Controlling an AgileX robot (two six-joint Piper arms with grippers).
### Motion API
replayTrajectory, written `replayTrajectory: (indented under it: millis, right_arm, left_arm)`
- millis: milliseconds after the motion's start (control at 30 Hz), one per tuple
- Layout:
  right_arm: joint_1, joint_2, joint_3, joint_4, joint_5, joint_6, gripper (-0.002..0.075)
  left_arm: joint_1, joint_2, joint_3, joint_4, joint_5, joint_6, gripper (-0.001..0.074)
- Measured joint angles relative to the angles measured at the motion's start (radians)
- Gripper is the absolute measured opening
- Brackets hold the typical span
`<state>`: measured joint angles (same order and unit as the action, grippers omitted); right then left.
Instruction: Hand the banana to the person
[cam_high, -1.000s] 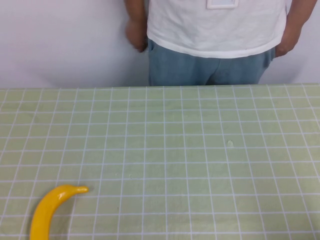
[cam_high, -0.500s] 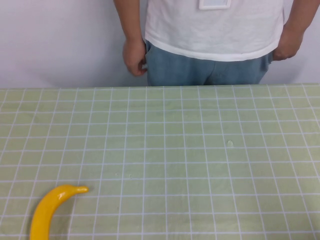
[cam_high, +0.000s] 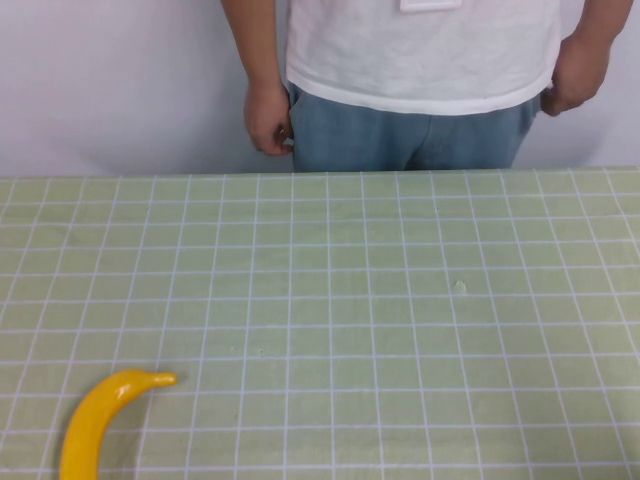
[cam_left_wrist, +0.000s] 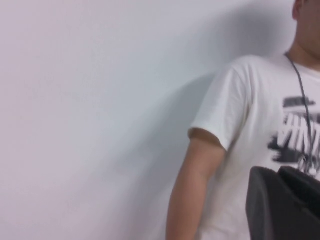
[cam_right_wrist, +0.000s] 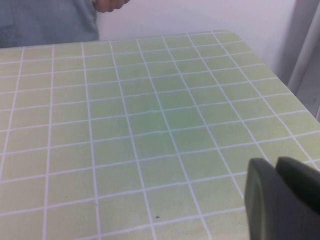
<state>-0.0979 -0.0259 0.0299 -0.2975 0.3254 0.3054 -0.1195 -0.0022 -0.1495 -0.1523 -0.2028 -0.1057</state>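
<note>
The yellow banana (cam_high: 100, 415) lies on the green grid table (cam_high: 400, 300) at the near left, stem end pointing right, its lower part cut off by the frame edge. The person (cam_high: 420, 60) in a white T-shirt and blue jeans stands behind the far edge, hands at the hips. Neither gripper shows in the high view. My left gripper (cam_left_wrist: 280, 172) is raised, facing the person's arm and shirt (cam_left_wrist: 235, 115), its dark fingers together and empty. My right gripper (cam_right_wrist: 276, 162) hovers over the table's right side, fingers together and empty.
A plain white wall (cam_high: 120, 80) stands behind the person. The table's right edge and far right corner (cam_right_wrist: 235, 37) show in the right wrist view, with a grey curtain (cam_right_wrist: 307, 55) beyond.
The person has shifted a little; the hand on the left of the view has dropped lower beside the jeans. The banana has not moved.
</note>
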Motion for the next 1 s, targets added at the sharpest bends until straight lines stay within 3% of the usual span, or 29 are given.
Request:
replayTrajectory:
  millis: [433, 633, 1000]
  right_arm:
    - [0.0, 0.0, 0.0, 0.0, 0.0, 0.0, -0.0009]
    - [0.0, 0.0, 0.0, 0.0, 0.0, 0.0, -0.0009]
    - [0.0, 0.0, 0.0, 0.0, 0.0, 0.0, -0.0009]
  left_arm:
    - [0.0, 0.44, -0.575, 0.045, 0.607, 0.023, 0.0001]
    - [0.0, 0.497, -0.642, 0.083, 0.662, -0.012, 0.0]
    - [0.0, 0.738, -0.838, 0.286, 1.248, -0.086, 0.0003]
